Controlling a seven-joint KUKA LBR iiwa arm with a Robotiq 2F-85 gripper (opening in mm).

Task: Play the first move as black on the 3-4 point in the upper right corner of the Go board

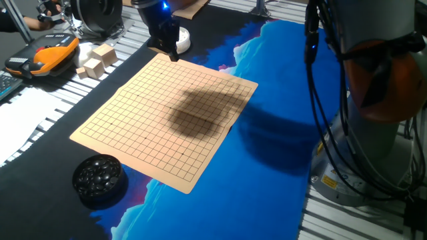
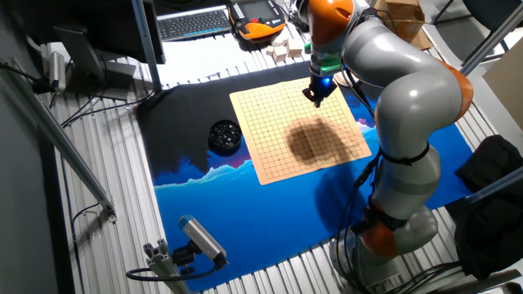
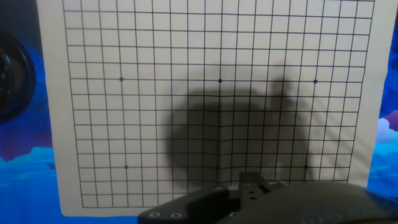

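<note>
The tan Go board point(image 1: 167, 113) lies on the blue and black mat, and no stone shows on its grid in any view. The black stone is not visible by itself anywhere. My gripper point(image 1: 172, 53) hangs over the board's far corner, seen also in the other fixed view point(image 2: 317, 95). Its fingers are dark and close together, and I cannot tell if they hold anything. The hand view shows most of the board point(image 3: 217, 62) from above, with only the gripper's body point(image 3: 249, 199) at the bottom edge.
A round black bowl of stones point(image 1: 99, 177) stands off the board's near left corner, also at the hand view's left edge point(image 3: 9, 74). A white bowl point(image 1: 182, 39) sits behind the gripper. Wooden blocks point(image 1: 97, 61) and an orange device point(image 1: 53, 53) lie far left. The arm's shadow darkens the board's middle.
</note>
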